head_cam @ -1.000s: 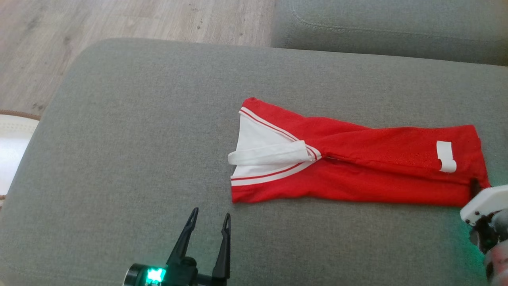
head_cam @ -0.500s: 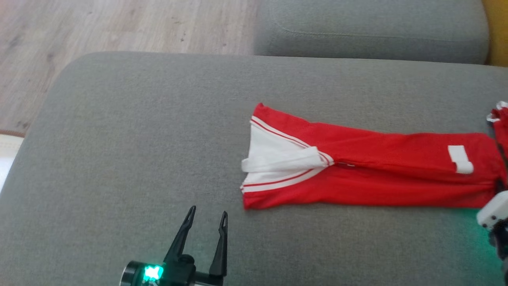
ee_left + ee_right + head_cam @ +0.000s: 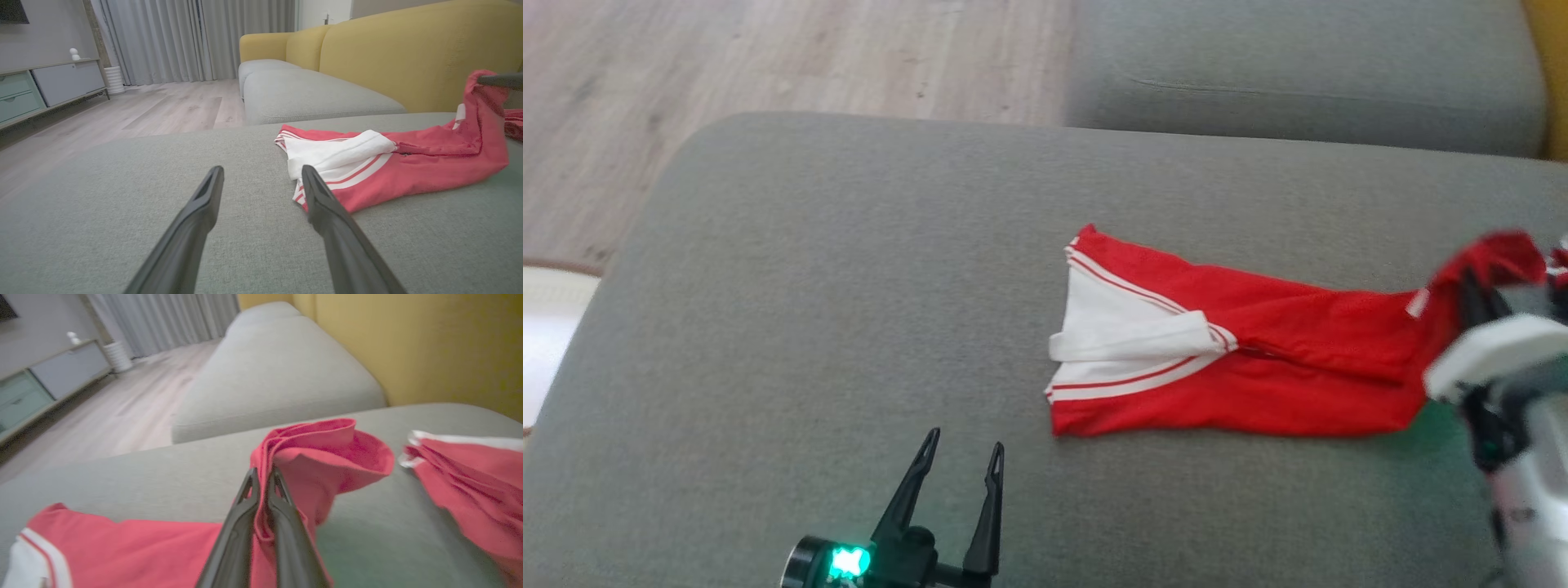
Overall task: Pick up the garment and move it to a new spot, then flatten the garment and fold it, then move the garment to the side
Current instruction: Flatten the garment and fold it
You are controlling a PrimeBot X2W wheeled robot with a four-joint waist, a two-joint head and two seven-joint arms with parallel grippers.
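A red jersey garment [image 3: 1258,359] with a white triangular panel and thin red-and-white stripes is lying on a wide grey fabric sofa seat [image 3: 849,286], right of centre in the head view. It is folded into a long, narrow band running left to right. The white panel is sitting at the band's left end, with a white strip of cloth folded across it. The middle of the band is lying flat, with a lengthwise crease along it. At the right end the cloth is rising off the seat in a bunched, curling fold.

The right gripper [image 3: 264,471] is pinching that raised fold, its two dark fingers clenched together on the red cloth and holding it above the seat. The left gripper [image 3: 964,441] is hovering at the lower centre of the head view, its fingers spread apart and holding nothing, just short of the garment's near left corner.

At the right of the right wrist view, a second bunch of red cloth with a white edge [image 3: 461,469] is lying on the seat; whether it is joined to the garment cannot be told. A yellow sofa back [image 3: 408,53] is rising behind the seat, and pale wooden flooring [image 3: 768,57] is showing at the upper left of the head view.
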